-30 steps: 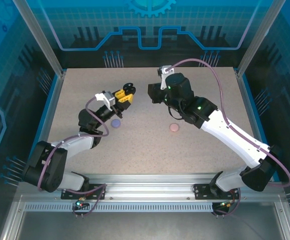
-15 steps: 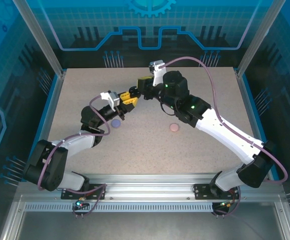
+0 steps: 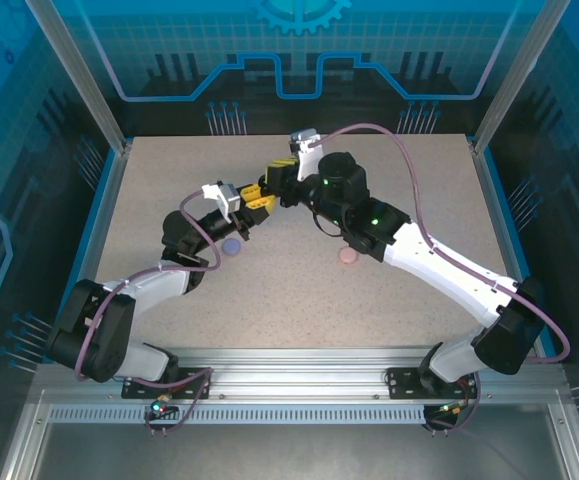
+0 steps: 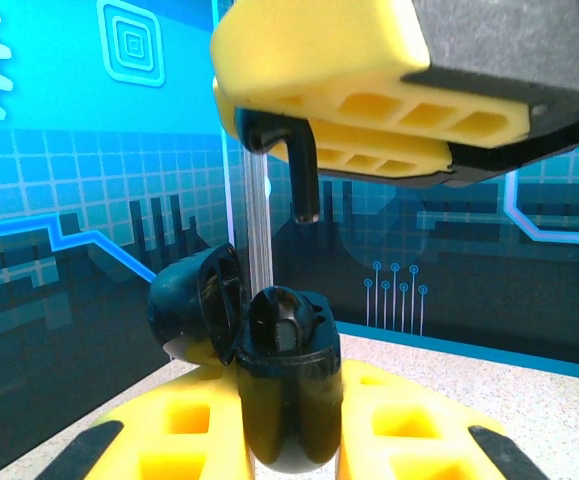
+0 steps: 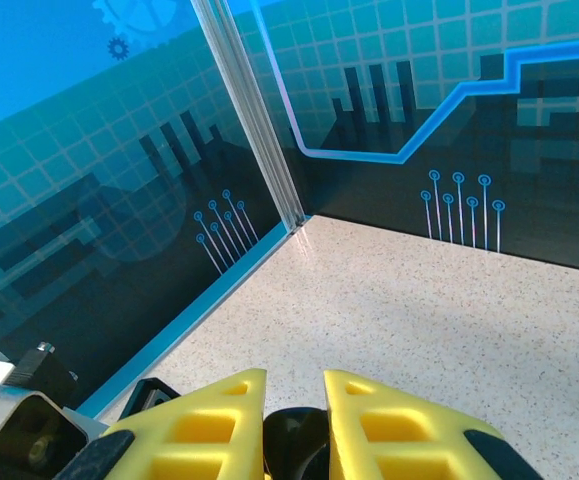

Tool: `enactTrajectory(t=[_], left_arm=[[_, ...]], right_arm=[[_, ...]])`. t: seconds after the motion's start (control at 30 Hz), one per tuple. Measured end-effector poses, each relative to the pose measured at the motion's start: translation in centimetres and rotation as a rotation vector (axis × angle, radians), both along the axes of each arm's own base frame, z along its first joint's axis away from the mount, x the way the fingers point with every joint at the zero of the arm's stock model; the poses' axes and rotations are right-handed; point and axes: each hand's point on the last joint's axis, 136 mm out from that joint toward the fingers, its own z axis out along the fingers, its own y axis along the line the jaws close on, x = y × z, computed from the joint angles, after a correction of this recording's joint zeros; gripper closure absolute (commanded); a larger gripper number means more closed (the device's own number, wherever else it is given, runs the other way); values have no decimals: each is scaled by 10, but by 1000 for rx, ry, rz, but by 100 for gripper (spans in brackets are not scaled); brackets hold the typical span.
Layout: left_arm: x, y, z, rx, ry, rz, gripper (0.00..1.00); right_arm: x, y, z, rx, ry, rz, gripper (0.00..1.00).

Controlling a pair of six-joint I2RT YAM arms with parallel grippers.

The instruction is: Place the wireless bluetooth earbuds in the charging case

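Two claws meet above a speckled beige tabletop [image 3: 299,300] edged in blue. It is boxed in by silver posts [image 5: 254,120] and by walls [image 3: 389,50] printed with a blue grid, circuit lines and a gear emblem [image 3: 299,10].

The left claw [image 4: 287,440] is clamped on a black case [image 4: 289,390]. The case is glossy and rounded and is held upright, with its lid [image 4: 194,310] standing open to the claw's left and its dark hollow facing up.

Directly above the case and apart from it, the right claw [image 5: 294,425] pinches a black earbud [image 4: 306,170]. The earbud's head is tucked between the yellow pads [image 4: 349,50], and its thin stem hangs straight down over the hollow.

On the table, just nearer the arm bases than the left claw, lies a small round purple case [image 3: 231,246]. A round pink case [image 3: 346,257] lies nearer the arm bases than the right claw, partly covered by that arm.
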Motion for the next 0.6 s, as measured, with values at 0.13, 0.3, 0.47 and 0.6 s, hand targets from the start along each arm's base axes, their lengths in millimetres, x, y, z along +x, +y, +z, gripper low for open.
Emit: enactTrajectory(t=[0.13, 0.3, 0.47, 0.6], left_arm=[[0, 0, -1, 1, 2, 0, 100], [0, 0, -1, 1, 3, 0, 100], [0, 0, 0, 1, 2, 0, 100], [0, 0, 0, 1, 0, 0, 100]], right_arm=[[0, 0, -6, -6, 7, 0, 81], [1, 1, -11, -4, 14, -1, 82], [2, 1, -13, -2, 18, -2, 82], [3, 1, -14, 2, 24, -5, 82]])
